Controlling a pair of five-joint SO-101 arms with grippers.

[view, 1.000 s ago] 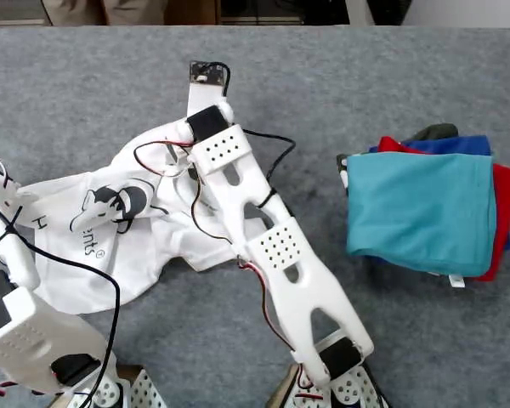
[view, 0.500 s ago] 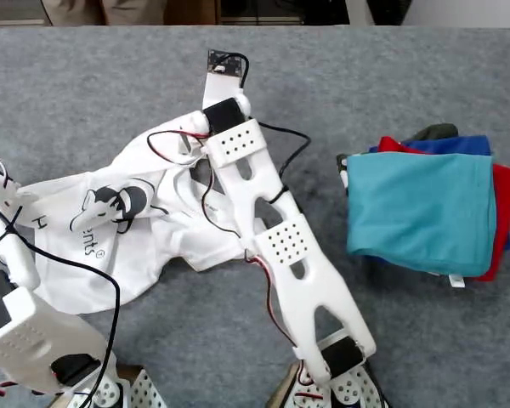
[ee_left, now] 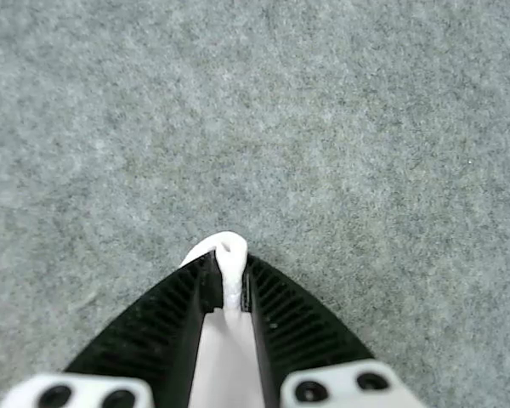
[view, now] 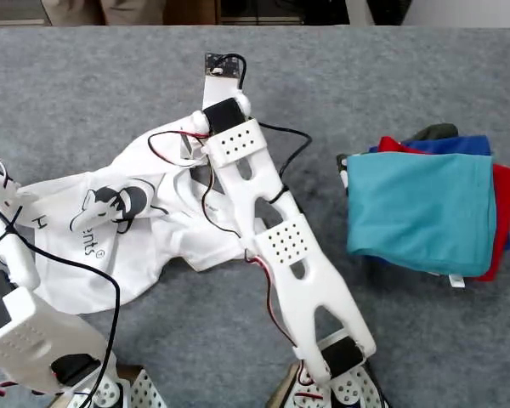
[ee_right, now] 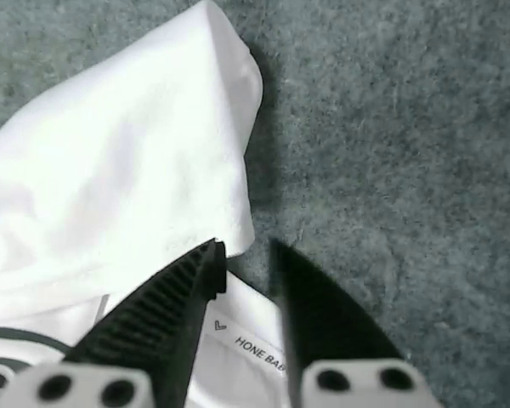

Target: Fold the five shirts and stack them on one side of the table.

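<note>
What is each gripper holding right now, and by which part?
Left gripper pinches a small fold at the edge of the white shirt. Right gripper, open over the neck label, holds nothing.

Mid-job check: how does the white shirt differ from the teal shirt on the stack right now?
The white shirt lies spread out and rumpled, unfolded; the teal shirt is folded into a neat rectangle. The white shirt lies directly on the table; the teal shirt tops the stack. The white shirt bears a dark print and is pinched by the left hand; the teal shirt looks plain and untouched. Both lie flat.
</note>
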